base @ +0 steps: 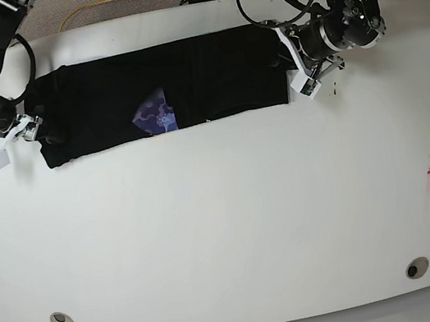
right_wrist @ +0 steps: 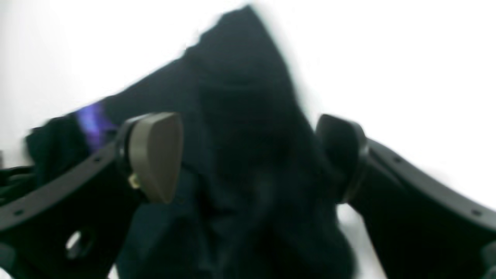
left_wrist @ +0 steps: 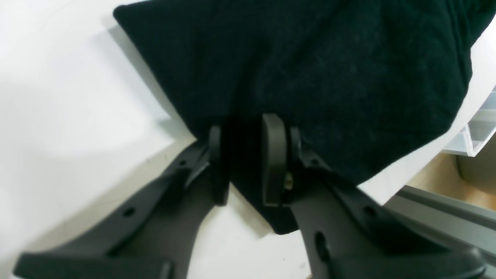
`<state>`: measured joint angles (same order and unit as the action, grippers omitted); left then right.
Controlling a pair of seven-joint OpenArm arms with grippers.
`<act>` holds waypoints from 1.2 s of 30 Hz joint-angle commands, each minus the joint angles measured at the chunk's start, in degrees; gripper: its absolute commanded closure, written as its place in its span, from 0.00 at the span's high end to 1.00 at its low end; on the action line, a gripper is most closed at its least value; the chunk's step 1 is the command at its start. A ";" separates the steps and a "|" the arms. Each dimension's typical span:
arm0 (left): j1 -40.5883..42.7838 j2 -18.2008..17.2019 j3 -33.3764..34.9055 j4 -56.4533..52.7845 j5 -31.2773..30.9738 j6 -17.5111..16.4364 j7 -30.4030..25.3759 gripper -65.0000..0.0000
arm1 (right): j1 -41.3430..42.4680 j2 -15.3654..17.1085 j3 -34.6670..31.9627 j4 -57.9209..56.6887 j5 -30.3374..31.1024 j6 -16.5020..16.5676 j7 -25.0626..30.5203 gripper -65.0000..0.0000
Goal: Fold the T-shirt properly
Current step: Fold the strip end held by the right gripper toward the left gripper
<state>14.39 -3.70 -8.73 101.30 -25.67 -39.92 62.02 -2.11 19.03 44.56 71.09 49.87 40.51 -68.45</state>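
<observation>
Since the white bench (base: 228,234) is the biggest thing in view, I start there: the T-shirt (base: 185,83) lies along its far edge as a long dark band, already narrowed lengthwise, with the purple-blue print (base: 156,117) showing near its front hem. I judge it light, limp and not slippery, so any lifted end will sag and drag unless both ends travel together; the sensible holds are the two short ends, pinched through all layers. My left tool (left_wrist: 242,159), toward the far right corner, is closed down narrow on the middle of one short end of the cloth, which fills the gap between the pads. My right tool (right_wrist: 252,159), toward the far left corner, stands wide with a bunched ridge of fabric between the pads; through the blur I cannot tell whether either pad touches it.
</observation>
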 commanded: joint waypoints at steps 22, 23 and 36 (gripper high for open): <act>-3.27 3.48 0.07 -1.12 0.13 -0.08 -0.17 0.18 | -5.58 -3.69 3.93 28.21 -0.86 -0.51 -8.26 0.00; -3.80 3.75 0.07 -1.91 0.13 -0.08 -0.17 0.18 | -5.67 -3.69 3.93 28.91 -0.15 -0.51 -8.43 0.00; -13.65 8.67 10.71 -16.15 0.31 6.21 -0.26 0.18 | -6.37 -4.48 3.40 31.02 14.44 -0.51 -11.55 0.00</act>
<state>2.07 3.40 1.17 86.30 -26.20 -34.59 60.71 -8.86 14.28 48.12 101.14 60.90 39.90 -80.93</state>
